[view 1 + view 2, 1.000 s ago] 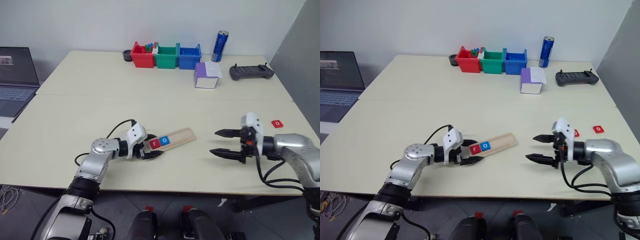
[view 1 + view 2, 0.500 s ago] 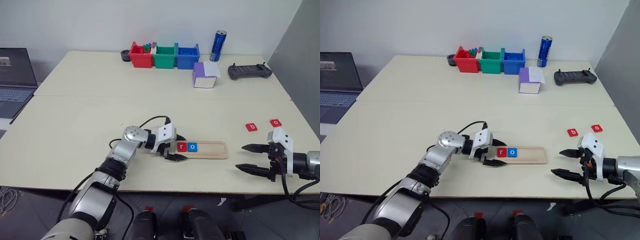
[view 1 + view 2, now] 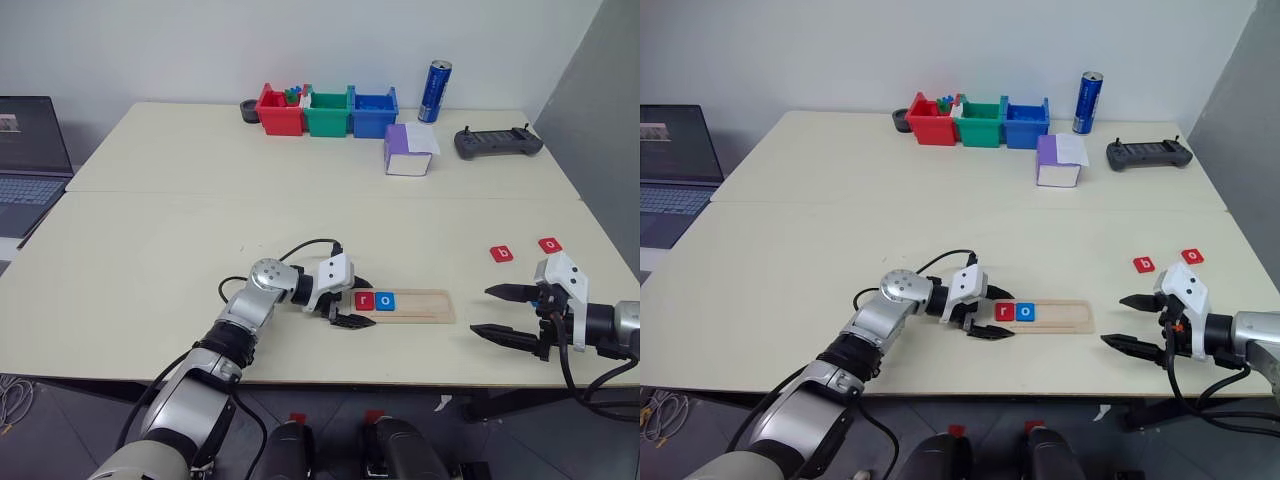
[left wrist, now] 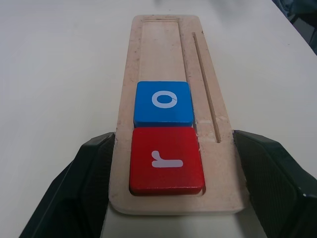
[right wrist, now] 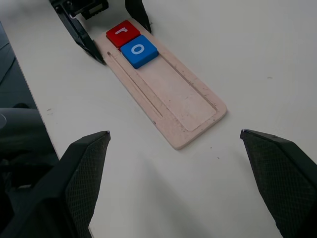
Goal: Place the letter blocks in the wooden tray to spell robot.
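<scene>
The wooden tray (image 3: 420, 303) lies flat near the table's front edge, its long side parallel to that edge. A red "r" block (image 4: 166, 159) and a blue "o" block (image 4: 163, 102) sit side by side at its left end. My left gripper (image 3: 362, 303) is open around that end of the tray, one finger (image 4: 94, 173) beside each long side. Two more red blocks, a "b" (image 3: 502, 253) and an "o" (image 3: 550, 244), lie on the table to the right. Just in front of them my right gripper (image 3: 483, 311) stands open and empty, pointing at the tray's right end (image 5: 198, 119).
At the back of the table are a red bin (image 3: 281, 112), a green bin (image 3: 329, 113) and a blue bin (image 3: 375, 113), then a blue can (image 3: 436, 78), a purple and white box (image 3: 408, 150) and a black controller (image 3: 498, 143). A laptop (image 3: 30, 150) stands at far left.
My left gripper has dragged the tray to the right and turned it parallel to the front edge. My right gripper has drawn back to the right, uncovering the red "b" block. Both are almost still now.
</scene>
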Motion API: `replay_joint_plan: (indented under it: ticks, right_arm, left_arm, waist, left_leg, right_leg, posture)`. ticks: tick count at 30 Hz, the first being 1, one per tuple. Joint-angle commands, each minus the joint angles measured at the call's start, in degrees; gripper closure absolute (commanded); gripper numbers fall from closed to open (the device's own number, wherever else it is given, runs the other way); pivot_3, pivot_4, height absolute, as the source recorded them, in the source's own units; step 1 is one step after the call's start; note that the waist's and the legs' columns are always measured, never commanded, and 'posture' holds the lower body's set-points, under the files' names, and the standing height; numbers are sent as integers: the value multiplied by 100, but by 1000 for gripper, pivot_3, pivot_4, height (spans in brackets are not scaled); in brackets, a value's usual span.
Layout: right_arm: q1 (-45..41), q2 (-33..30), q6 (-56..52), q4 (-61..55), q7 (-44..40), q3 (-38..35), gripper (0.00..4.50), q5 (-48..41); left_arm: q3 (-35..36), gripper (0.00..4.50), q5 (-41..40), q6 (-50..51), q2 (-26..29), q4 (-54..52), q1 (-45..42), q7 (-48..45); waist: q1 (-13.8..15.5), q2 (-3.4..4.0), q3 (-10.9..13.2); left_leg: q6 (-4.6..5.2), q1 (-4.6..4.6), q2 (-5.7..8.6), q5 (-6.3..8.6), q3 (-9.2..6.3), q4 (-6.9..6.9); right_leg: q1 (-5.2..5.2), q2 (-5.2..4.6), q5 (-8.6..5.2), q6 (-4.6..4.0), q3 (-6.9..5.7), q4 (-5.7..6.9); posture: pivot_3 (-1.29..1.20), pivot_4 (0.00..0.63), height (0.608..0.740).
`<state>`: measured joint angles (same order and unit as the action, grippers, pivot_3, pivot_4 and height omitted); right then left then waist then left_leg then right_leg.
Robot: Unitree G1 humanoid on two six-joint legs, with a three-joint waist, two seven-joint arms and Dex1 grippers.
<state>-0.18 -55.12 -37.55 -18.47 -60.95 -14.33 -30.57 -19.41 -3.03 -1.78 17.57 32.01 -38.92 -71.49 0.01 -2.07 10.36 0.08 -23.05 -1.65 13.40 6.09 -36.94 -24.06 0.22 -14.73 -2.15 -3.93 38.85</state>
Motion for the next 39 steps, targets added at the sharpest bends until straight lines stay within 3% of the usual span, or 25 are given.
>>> replay_joint_plan:
  ticks: [1,3,13,23,31,39]
  right_arm:
    - [-193,-8,58,61,-8,43,0,-26]
    - [-255,-13,79,137,-16,83,0,4]
    - [-485,81,252,454,299,-56,0,100]
    - [-2040,1011,349,2345,2829,-404,0,1021]
    - [-2064,1526,74,2387,3561,-840,0,828]
    - [-1623,1348,-57,2378,3086,-859,0,792]
  left_arm:
    - [84,368,-44,259,26,-340,53,101]
    - [86,22,-75,433,63,-525,127,110]
    - [290,22,-527,1370,671,-1982,569,-166]
    - [1034,22,-1026,1292,1189,-2476,640,-53]
    - [1841,22,-1624,1313,2021,-2739,716,-369]
    - [2544,22,-2538,1999,2968,-3438,1462,-891]
  waist:
    - [-4,0,0]
    - [-4,0,0]
    - [-7,1,0]
    - [-11,4,-2]
    - [-32,7,-3]
    - [-31,10,-4]
  left_leg:
    - [0,0,0,0,0,0]
    - [0,0,0,0,0,0]
    - [-1,2,-3,0,0,1]
    - [-3,5,-3,-2,9,2]
    - [-4,6,-4,-2,15,5]
    - [-3,8,-6,-1,17,7]
  right_leg:
    - [0,0,0,0,1,0]
    - [0,0,0,0,0,0]
    - [-1,0,0,0,3,2]
    - [-2,-2,0,-1,11,8]
    - [-4,-2,0,-1,15,8]
    - [-4,-3,0,-1,17,7]
  posture:
    - [0,150,740]
    - [0,150,740]
    - [0,150,740]
    - [0,150,740]
    - [0,150,740]
    - [0,150,740]
